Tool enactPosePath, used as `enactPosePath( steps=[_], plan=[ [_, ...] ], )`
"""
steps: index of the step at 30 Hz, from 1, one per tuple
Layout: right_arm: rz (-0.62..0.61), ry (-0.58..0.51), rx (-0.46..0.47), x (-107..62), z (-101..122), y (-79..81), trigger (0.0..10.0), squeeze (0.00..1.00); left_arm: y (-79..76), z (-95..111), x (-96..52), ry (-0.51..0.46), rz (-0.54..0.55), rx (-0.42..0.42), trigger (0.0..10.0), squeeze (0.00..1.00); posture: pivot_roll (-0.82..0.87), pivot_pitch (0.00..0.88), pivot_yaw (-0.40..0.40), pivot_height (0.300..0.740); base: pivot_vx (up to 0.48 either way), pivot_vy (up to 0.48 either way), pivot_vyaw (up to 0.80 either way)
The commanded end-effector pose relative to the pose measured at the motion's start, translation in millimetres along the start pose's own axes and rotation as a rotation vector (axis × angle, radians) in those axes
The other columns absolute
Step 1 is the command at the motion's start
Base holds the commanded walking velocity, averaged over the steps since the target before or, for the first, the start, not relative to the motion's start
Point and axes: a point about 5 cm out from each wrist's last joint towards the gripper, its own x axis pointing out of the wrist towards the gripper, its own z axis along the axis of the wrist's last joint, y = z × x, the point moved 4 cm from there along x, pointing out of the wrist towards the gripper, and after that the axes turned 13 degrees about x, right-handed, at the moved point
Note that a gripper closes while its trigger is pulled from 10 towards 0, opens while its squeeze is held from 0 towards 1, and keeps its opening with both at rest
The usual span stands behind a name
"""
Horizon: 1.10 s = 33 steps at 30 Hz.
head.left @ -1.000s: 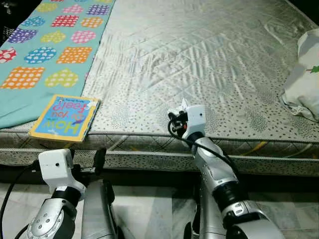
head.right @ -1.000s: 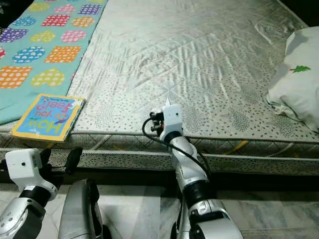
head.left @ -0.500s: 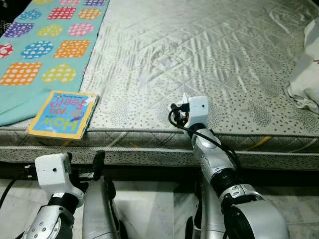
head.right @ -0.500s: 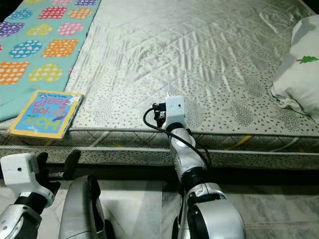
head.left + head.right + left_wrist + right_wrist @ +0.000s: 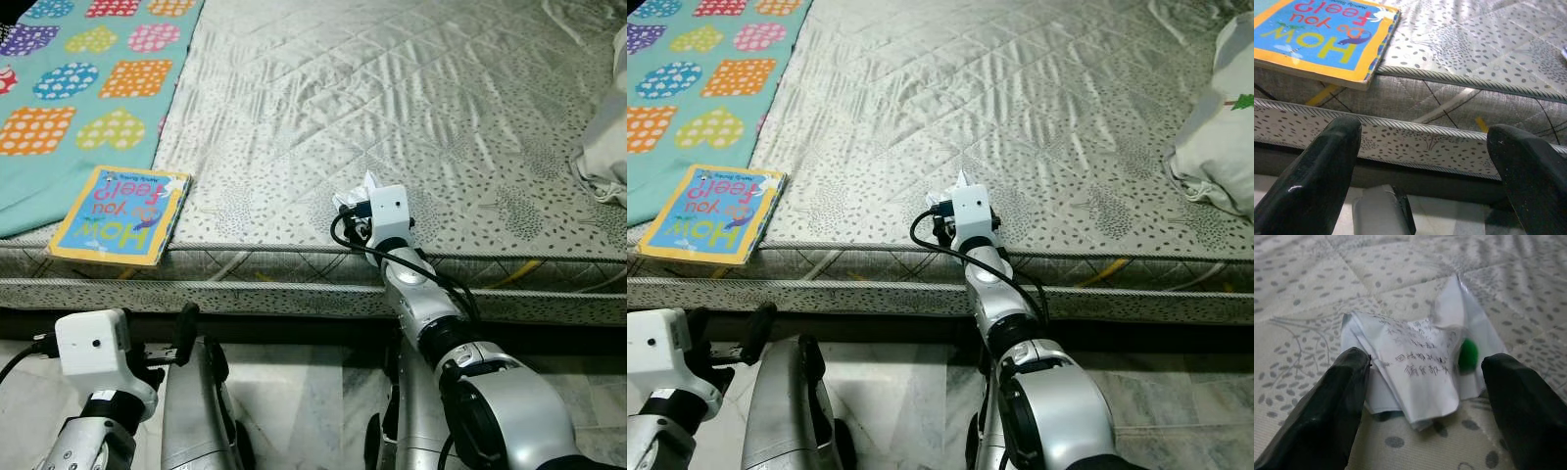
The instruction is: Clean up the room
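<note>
Mattress [image 5: 392,108] with book [image 5: 121,214], paper [image 5: 1420,367]

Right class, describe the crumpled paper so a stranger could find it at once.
Start at the bare grey mattress and go to its near edge, where the right gripper is open around the crumpled paper. Unlike the flat, colourful book, it is white, creased, handwritten, with a green dot.

You are looking at a bedroom in a home: a bare quilted mattress [image 5: 392,108] fills the scene, a bright heart-patterned blanket [image 5: 69,88] and a children's book [image 5: 122,213] lie on it, with a pillow [image 5: 1220,137] at the side.
</note>
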Motion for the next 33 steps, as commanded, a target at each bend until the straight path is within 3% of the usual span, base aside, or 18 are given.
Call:
enactPosePath(
  steps=[1, 3, 4, 5, 6, 7, 8, 14, 33],
  plan=[
    [0.01, 0.015, -0.013, 1.1, -2, 6.4, 10.0, 0.0, 1.1, 0, -3.0, 0.01, 0.007, 0.004, 10.0, 0.0, 0.17, 0.238, 0.02, 0.472, 0.0, 0.0, 0.0],
    [0.018, 0.019, -0.011, 1.4, -2, 11.5, 10.0, 0.0, 1.7, 0, -3.1, 0.012, 0.008, 0.005, 10.0, 0.0, 0.17, 0.244, 0.023, 0.472, 0.0, 0.0, 0.0],
    [0.02, 0.019, -0.01, 1.6, -2, 12.9, 8.5, 0.0, 1.9, 0, -3.2, 0.012, 0.008, 0.005, 10.0, 0.0, 0.17, 0.244, 0.023, 0.472, 0.0, 0.0, 0.0],
    [0.02, 0.019, -0.01, 1.6, -2, 12.9, 8.5, 0.0, 1.9, 0, -3.2, 0.012, 0.008, 0.005, 10.0, 0.0, 0.17, 0.244, 0.023, 0.472, 0.0, 0.0, 0.0],
    [0.019, 0.019, -0.01, 1.7, -2, 14.3, 3.7, 0.0, 2.2, 0, -3.2, 0.013, 0.009, 0.006, 10.0, 0.0, 0.18, 0.244, 0.023, 0.472, 0.0, 0.0, 0.0],
    [0.02, 0.02, -0.007, 1.8, -2, 15.7, 0.5, 0.0, 2.4, 0, -3.0, 0.014, 0.01, 0.007, 10.0, 0.0, 0.18, 0.243, 0.022, 0.472, 0.0, 0.0, 0.0],
    [0.023, 0.018, -0.002, 2.0, -2, 18.1, 0.0, 0.0, 2.9, 1, -2.7, 0.015, 0.012, 0.009, 10.0, 0.0, 0.18, 0.242, 0.021, 0.472, 0.0, 0.0, 0.0],
    [0.031, 0.016, 0.012, 2.6, -1, 22.0, 0.0, 0.0, 3.0, 0, -1.9, 0.016, 0.017, 0.008, 10.0, 0.0, 0.18, 0.238, 0.016, 0.472, 0.0, 0.0, 0.0],
    [0.018, 0.019, 0.026, 2.7, 0, 9.1, 0.0, 0.0, 1.8, 2, 10.8, -0.004, 0.014, 0.002, 10.0, 0.0, 0.15, 0.196, 0.012, 0.472, 0.0, 0.0, 0.0]
  ],
)
